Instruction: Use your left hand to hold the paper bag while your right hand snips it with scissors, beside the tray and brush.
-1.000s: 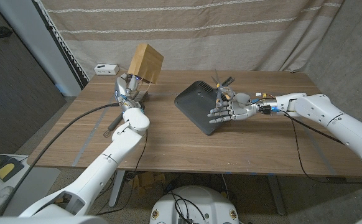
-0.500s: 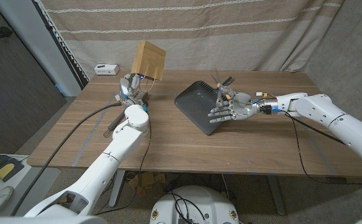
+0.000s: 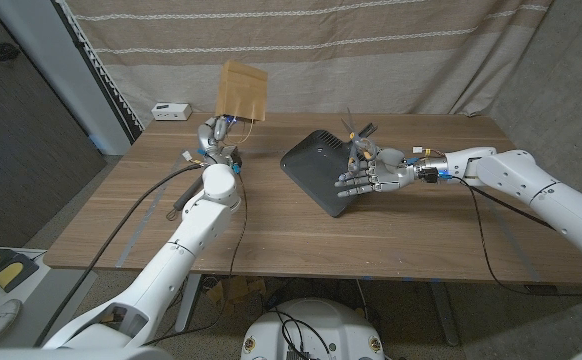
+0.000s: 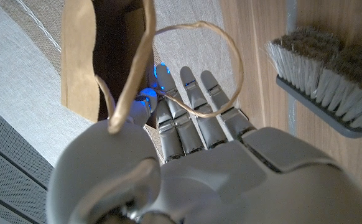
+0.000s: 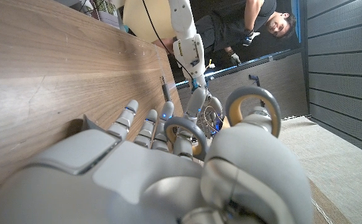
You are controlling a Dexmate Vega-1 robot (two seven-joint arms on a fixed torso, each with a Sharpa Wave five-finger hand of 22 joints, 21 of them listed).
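Note:
A brown paper bag [image 3: 243,92] hangs in the air over the table's back left part. My left hand [image 3: 212,134] holds it from below by its cord handle [image 4: 193,68]; the bag [image 4: 106,56] shows just past the fingers [image 4: 190,99]. My right hand [image 3: 371,176] hovers over the near right side of the dark tray [image 3: 311,160] and grips the scissors [image 3: 357,138], blades pointing to the far side. Their grey handle loops [image 5: 253,103] sit around its thumb and a finger. A grey-bristled brush [image 4: 321,81] lies on the table beside my left hand.
A small white box [image 3: 171,110] sits at the table's back left corner. A black cable [image 3: 141,190] trails across the left of the table. A striped curtain hangs behind. A person [image 5: 262,22] shows in the right wrist view beyond the table.
My left hand has lifted and turned the bag, so its broad face now stands more upright and farther back. The right hand with the scissors has stayed in place.

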